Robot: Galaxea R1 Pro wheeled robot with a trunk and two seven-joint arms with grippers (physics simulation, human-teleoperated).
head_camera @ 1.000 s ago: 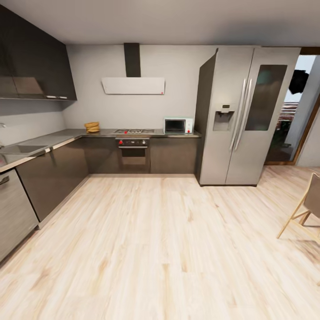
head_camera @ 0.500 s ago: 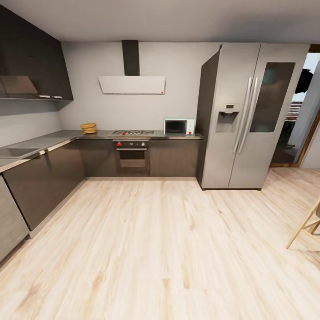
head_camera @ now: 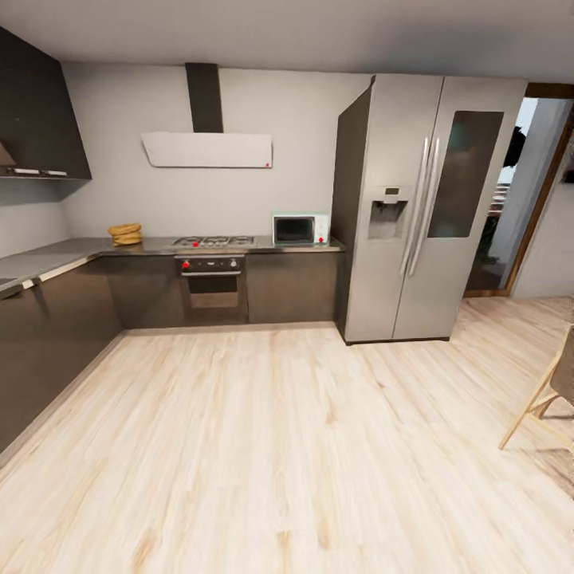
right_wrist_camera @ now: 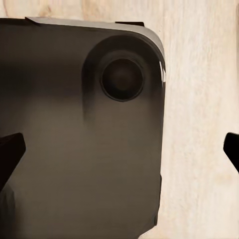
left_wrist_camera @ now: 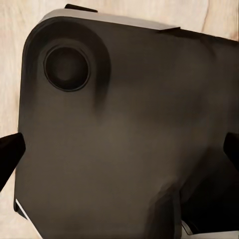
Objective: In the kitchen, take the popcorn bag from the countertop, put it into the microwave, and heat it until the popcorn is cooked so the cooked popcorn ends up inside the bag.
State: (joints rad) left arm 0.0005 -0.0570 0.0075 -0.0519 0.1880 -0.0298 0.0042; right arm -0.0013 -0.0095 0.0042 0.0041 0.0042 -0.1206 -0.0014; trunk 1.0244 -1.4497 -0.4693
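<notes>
Across the kitchen, the mustard-yellow popcorn bag (head_camera: 125, 233) sits on the pale grey countertop (head_camera: 263, 247) near the corner, left of the hob. The small pale blue microwave (head_camera: 300, 229) stands on the same countertop beside the fridge, its dark glass door closed. In the left wrist view my left gripper (left_wrist_camera: 119, 152) is open, with dark fingertips (left_wrist_camera: 10, 155) at the picture's edges and nothing between them. My right gripper (right_wrist_camera: 119, 152) is likewise open, its fingertips (right_wrist_camera: 11, 149) wide apart. Both hang over a dark rounded part of the robot's body and the wood floor.
A steel gas hob (head_camera: 213, 240) and built-in oven (head_camera: 211, 283) lie between bag and microwave, under a white hood (head_camera: 207, 149). A tall steel fridge (head_camera: 414, 207) stands right of the counter. Dark cabinets (head_camera: 48, 335) line the left wall. A wooden chair (head_camera: 550, 391) is at right.
The whole head picture has shifted: the camera moved closer and turned right, so cabinets, hob, microwave and fridge sit further left in the picture. Nothing in the kitchen itself moved.
</notes>
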